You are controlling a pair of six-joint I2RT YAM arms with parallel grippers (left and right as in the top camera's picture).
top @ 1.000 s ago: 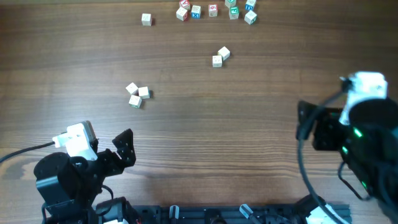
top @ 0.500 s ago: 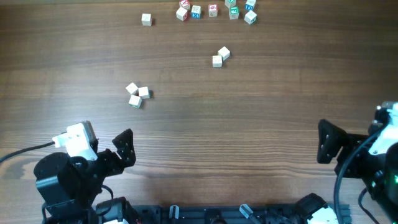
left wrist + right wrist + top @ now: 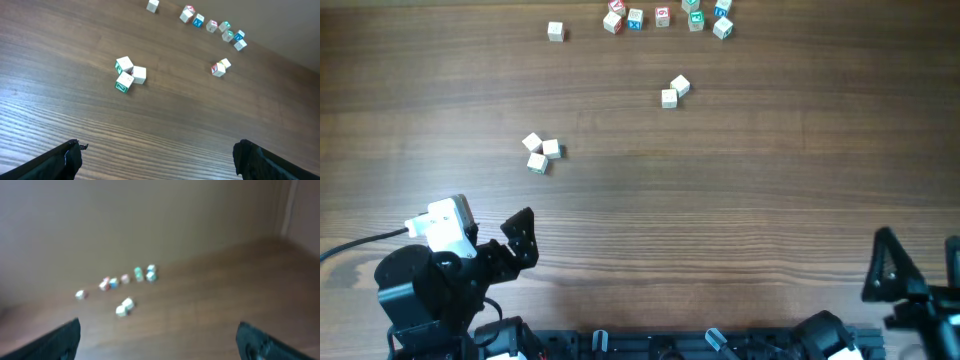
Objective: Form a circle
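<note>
Both claws stand wide and empty, the left gripper [image 3: 157,150] and right gripper [image 3: 157,330] at the table's [image 3: 740,210] near edge. Three pale cubes [image 3: 540,152] huddle touching, mid-left. They are probably light, rigid wood, so pinch each across opposite flat faces.

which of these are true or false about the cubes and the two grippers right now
1. A cluster of three cubes sits on the left half of the table. True.
2. The cubes form a closed ring. False: they lie apart as the cluster, a pair, a lone cube and a loose row at the far edge.
3. The left gripper is shut on a cube. False: it is open and empty, well short of the cluster.
4. The right gripper is open with nothing between its fingers. True.
5. The lone cube lies left of the row in the overhead view. True.
</note>
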